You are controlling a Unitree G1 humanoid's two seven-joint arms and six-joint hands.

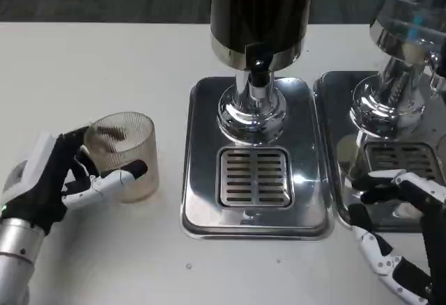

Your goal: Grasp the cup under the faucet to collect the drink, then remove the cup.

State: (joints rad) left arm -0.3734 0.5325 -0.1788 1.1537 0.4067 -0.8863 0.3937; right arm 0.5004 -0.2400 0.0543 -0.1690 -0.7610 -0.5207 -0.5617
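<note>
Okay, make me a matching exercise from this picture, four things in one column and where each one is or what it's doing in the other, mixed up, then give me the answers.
Column one:
1. cup
2. left robot hand
3. right robot hand
4. drain grate

Column two:
A. set into the steel tray below the dark dispenser's faucet
B. wrapped around the translucent cup
C. held over the white table, left of the tray
D. at the front of the neighbouring tray, holding nothing

Pairs: 1-C, 2-B, 3-D, 4-A
</note>
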